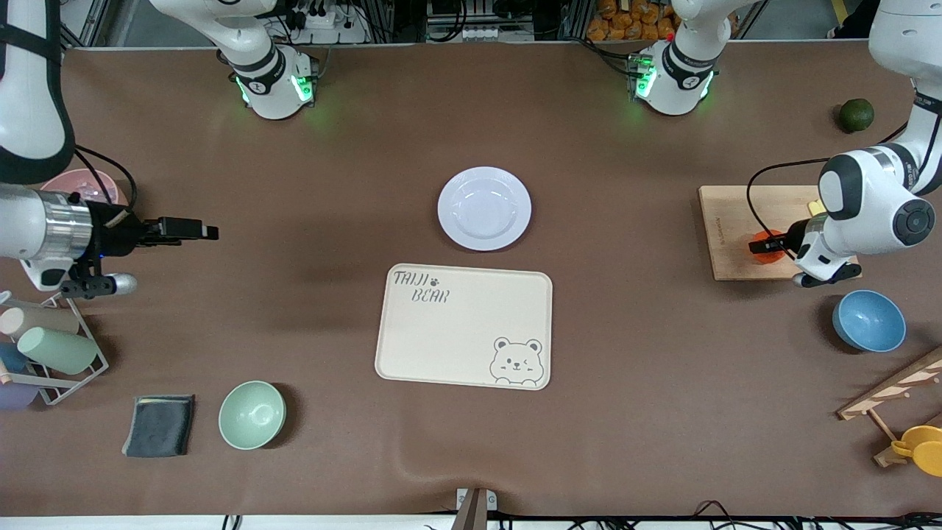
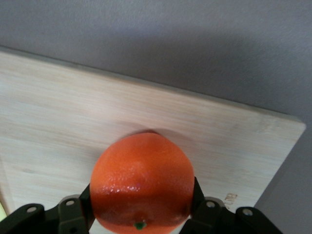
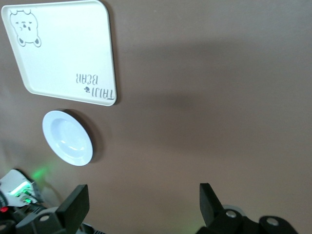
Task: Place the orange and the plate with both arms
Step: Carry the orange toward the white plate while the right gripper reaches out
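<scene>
The orange (image 1: 770, 249) sits on a wooden cutting board (image 1: 728, 221) at the left arm's end of the table. My left gripper (image 1: 765, 244) is shut on it; in the left wrist view the black fingers (image 2: 80, 207) press both sides of the orange (image 2: 141, 180) over the board (image 2: 73, 112). The lavender-white plate (image 1: 450, 208) lies empty at mid-table, just farther from the front camera than the cream bear tray (image 1: 464, 324). My right gripper (image 1: 200, 232) is open and empty, in the air over the right arm's end of the table. The right wrist view shows that gripper (image 3: 144, 200), the plate (image 3: 67, 138) and the tray (image 3: 63, 48).
A dark green fruit (image 1: 856, 115) and a blue bowl (image 1: 868, 320) lie near the board. A green bowl (image 1: 252, 414), a dark cloth (image 1: 160, 425), a wire rack of cups (image 1: 51, 353) and a pink bowl (image 1: 81, 184) are at the right arm's end.
</scene>
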Controlling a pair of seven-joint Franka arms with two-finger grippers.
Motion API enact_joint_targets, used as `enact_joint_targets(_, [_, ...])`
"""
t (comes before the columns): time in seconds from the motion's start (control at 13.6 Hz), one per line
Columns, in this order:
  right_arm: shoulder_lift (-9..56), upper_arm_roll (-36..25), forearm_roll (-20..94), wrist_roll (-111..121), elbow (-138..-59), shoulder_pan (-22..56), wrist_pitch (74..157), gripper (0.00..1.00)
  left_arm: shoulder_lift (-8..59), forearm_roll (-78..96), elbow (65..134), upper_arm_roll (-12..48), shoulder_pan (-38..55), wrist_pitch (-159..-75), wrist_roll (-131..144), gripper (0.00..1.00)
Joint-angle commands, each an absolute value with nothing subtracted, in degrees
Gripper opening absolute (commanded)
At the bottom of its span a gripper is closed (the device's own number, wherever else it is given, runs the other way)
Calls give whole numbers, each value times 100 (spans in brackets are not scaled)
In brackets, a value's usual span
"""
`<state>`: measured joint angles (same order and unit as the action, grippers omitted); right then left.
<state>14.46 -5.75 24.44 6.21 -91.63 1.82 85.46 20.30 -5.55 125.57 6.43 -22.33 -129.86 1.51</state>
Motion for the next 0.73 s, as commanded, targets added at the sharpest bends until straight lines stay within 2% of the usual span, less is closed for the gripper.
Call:
enact_joint_targets(0.0, [1485, -571, 2707, 527, -9193, 220, 8534, 100, 1733, -633, 12446, 912, -2276, -12798, 97, 2])
enact_joint_targets(0.15, [1582, -571, 3022, 527, -9316, 159, 8543, 100, 1530, -545, 12122, 1308, -2285, -12273, 105, 0])
enact_joint_targets(0.44, [1600, -571, 3584, 527, -9684, 158, 8578, 100, 1555, 61, 10927, 2405, -2233, -10840, 823, 0])
enact_joint_targets(0.66, [1495, -571, 4095, 676, -10281, 167, 9007, 100, 1661, 70, 10582, 3040, -1769, -10688, 2088, 0])
